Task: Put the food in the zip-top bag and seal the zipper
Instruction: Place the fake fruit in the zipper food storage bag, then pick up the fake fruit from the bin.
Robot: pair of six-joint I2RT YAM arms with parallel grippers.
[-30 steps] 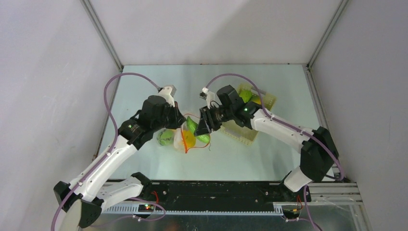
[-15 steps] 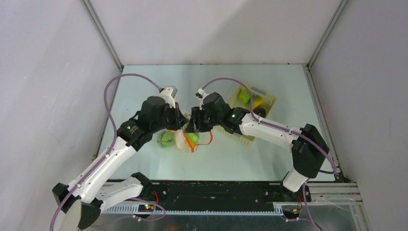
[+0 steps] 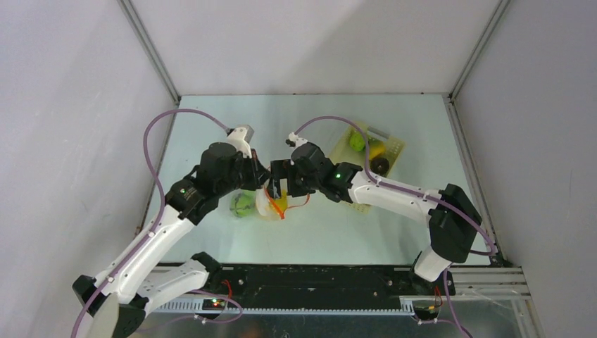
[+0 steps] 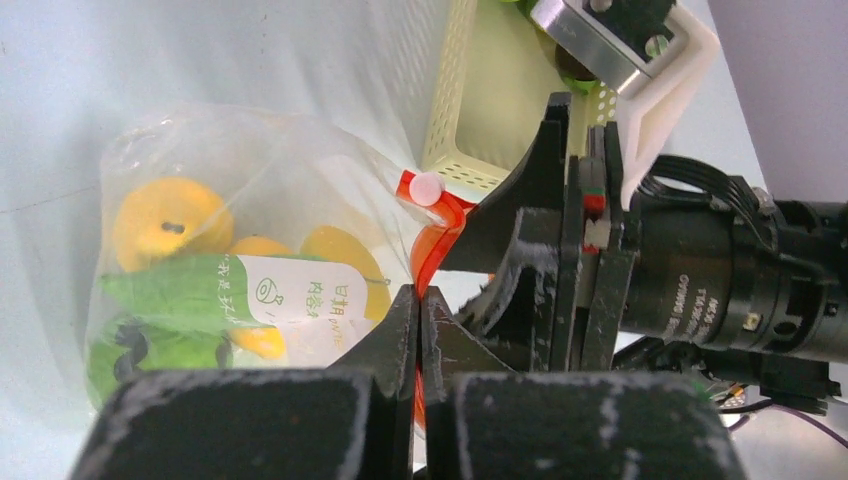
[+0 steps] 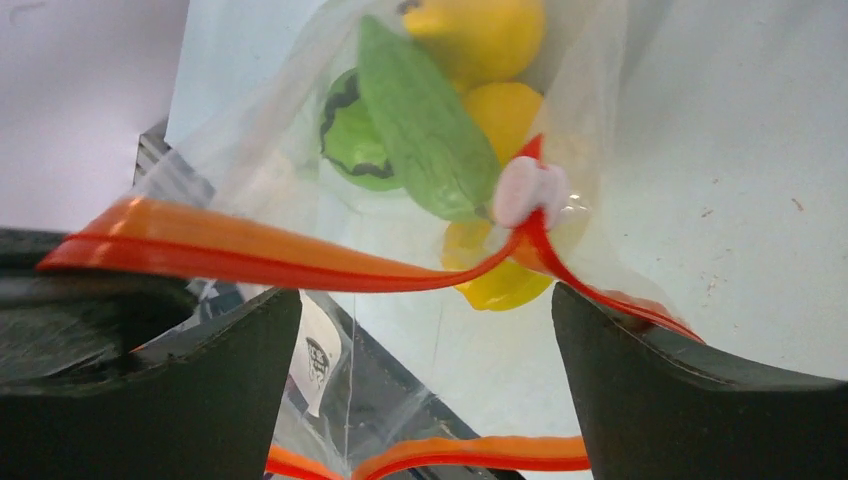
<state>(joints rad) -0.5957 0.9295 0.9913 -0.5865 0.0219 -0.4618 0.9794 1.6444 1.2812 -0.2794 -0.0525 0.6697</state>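
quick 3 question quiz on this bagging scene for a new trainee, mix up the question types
1. True or false: the left gripper is shut on the zipper.
2. The right gripper has its jaws: A) wide apart, with the zipper running between them; B) clamped on a toy; C) out of view.
3. Fill in: the food not yet in the zip-top bag sits in the pale yellow ____.

Key
1. True.
2. A.
3. basket; the top view shows a green, a yellow and a dark piece in it.
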